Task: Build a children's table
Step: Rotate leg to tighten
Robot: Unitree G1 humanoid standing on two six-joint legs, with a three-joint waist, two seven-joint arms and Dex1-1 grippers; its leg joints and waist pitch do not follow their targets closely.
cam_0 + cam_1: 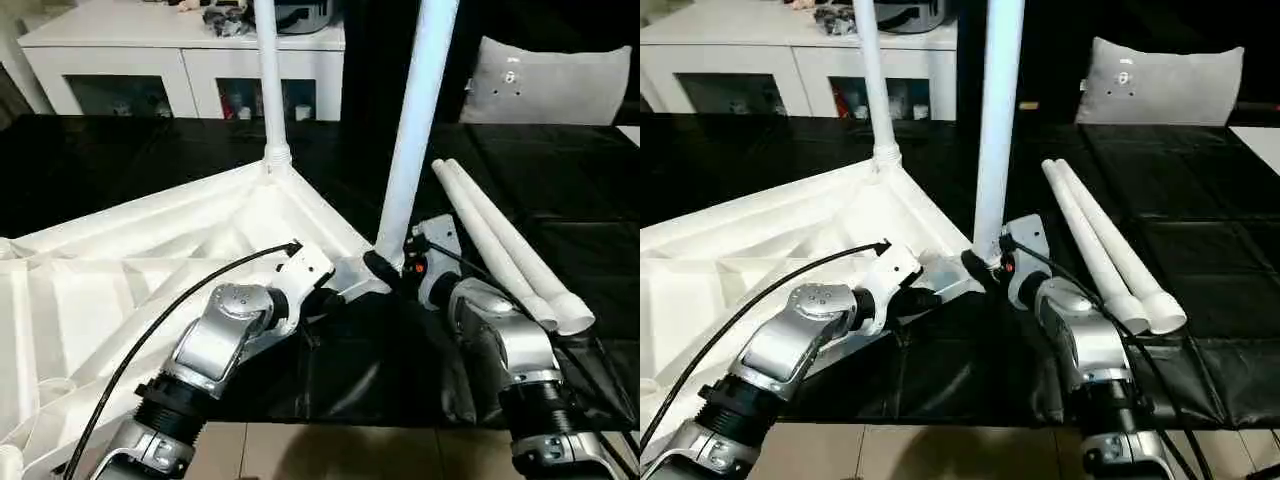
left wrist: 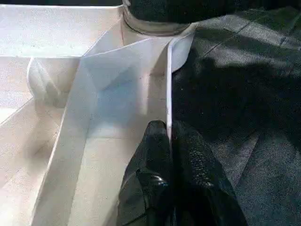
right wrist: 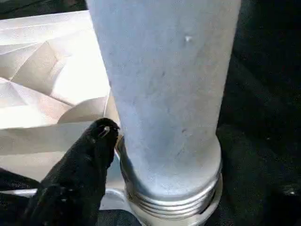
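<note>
On your left, the table top (image 1: 130,270) lies upside down on the dark work surface (image 1: 560,190), ribs facing up; your left gripper (image 2: 168,141) is closed on the thin rim of that top, near the corner socket; one leg (image 1: 268,80) already stands upright in the far corner socket; if the left pinch slips off that thin rim, the top could skate sideways under any twisting or pushing at the near corner.

At the middle, a second leg (image 1: 415,120) stands in the near corner socket and leans a little to the right; in the right wrist view its threaded collar (image 3: 174,197) sits above the socket lip, so I judge it not fully home; a leg left like that could tip out or seat crooked once support goes.

To the right of that leg, your right gripper (image 1: 392,268) sits at its base, one black finger (image 3: 80,174) just beside the tube; I cannot tell whether it grips or stands loose; treat the leg as unsupported.

Further right, two spare legs (image 1: 505,250) lie side by side near your right forearm; a careless swing of that arm could roll them toward the edge.
</note>
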